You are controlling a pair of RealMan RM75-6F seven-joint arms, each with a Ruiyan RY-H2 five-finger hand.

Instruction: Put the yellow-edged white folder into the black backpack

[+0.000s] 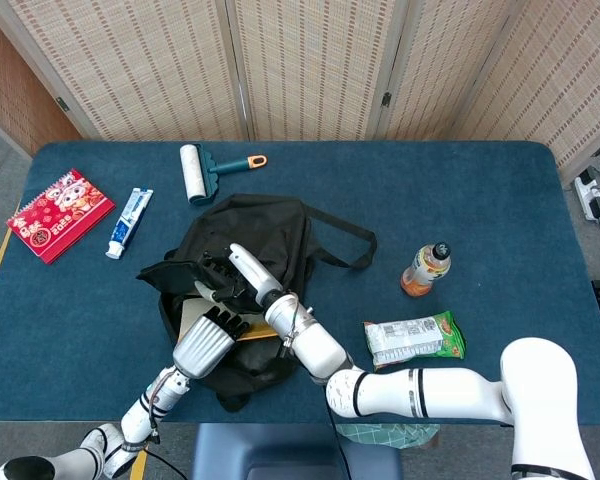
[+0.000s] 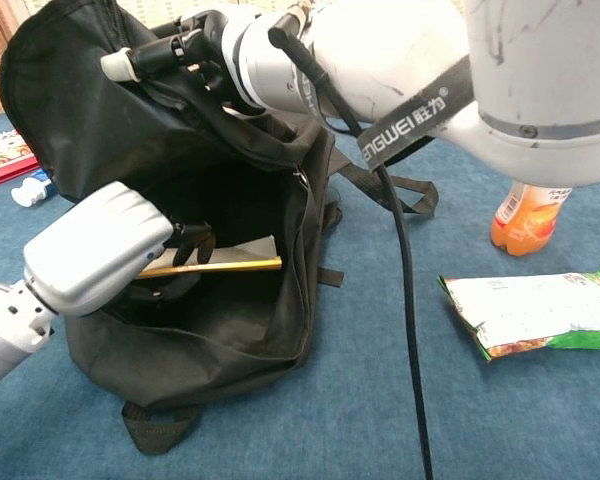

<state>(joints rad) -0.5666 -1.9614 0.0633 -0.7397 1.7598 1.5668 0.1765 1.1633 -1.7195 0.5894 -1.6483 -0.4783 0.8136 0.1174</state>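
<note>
Now — left hand [image 2: 100,255] grips flat folder [image 2: 220,262] inside floppy backpack [image 2: 230,330] | right hand [image 2: 195,50] holds its flap — open

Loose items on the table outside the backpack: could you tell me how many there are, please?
5: a red booklet and toothpaste tube far left, a lint roller behind the backpack, a drink bottle and snack packet to its right. The backpack may hide others.
</note>
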